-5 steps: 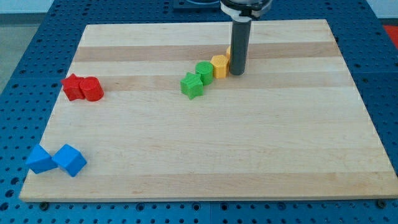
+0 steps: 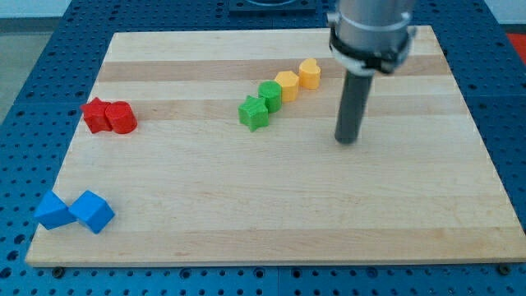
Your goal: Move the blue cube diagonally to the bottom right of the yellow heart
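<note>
The blue cube [image 2: 93, 211] sits near the board's bottom left corner, touching a second blue block [image 2: 53, 210] on its left. The yellow heart [image 2: 310, 73] stands at the view's upper middle, the top right end of a diagonal row. My tip [image 2: 348, 141] rests on the board below and to the right of the heart, clear of every block and far from the blue cube.
The diagonal row runs from the heart down-left through a yellow hexagon-like block [image 2: 288, 85], a green block [image 2: 270, 94] and a green star [image 2: 254, 113]. Two red blocks [image 2: 109, 117] touch at the left. The wooden board [image 2: 271, 222] lies on a blue pegboard.
My tip has moved down and right, from beside the yellow heart to open board. The heart, hidden behind the rod before, now shows. No block has moved.
</note>
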### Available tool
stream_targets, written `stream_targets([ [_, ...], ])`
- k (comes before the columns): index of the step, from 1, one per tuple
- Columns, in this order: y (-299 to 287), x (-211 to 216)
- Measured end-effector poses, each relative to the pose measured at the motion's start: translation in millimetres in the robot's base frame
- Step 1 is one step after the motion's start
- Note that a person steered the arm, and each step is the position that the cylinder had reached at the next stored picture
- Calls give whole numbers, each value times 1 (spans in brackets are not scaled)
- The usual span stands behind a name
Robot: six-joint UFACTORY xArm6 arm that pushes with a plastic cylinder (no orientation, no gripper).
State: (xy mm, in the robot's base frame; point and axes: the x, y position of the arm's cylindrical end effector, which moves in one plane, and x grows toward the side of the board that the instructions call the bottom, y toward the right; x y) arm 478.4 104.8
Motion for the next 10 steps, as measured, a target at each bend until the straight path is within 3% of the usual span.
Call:
stream_targets([
  [1, -31, 66],
  [2, -103, 119],
  [3, -141, 140],
  [5, -162, 140],
  [7, -279, 139],
  [10, -336, 124],
])
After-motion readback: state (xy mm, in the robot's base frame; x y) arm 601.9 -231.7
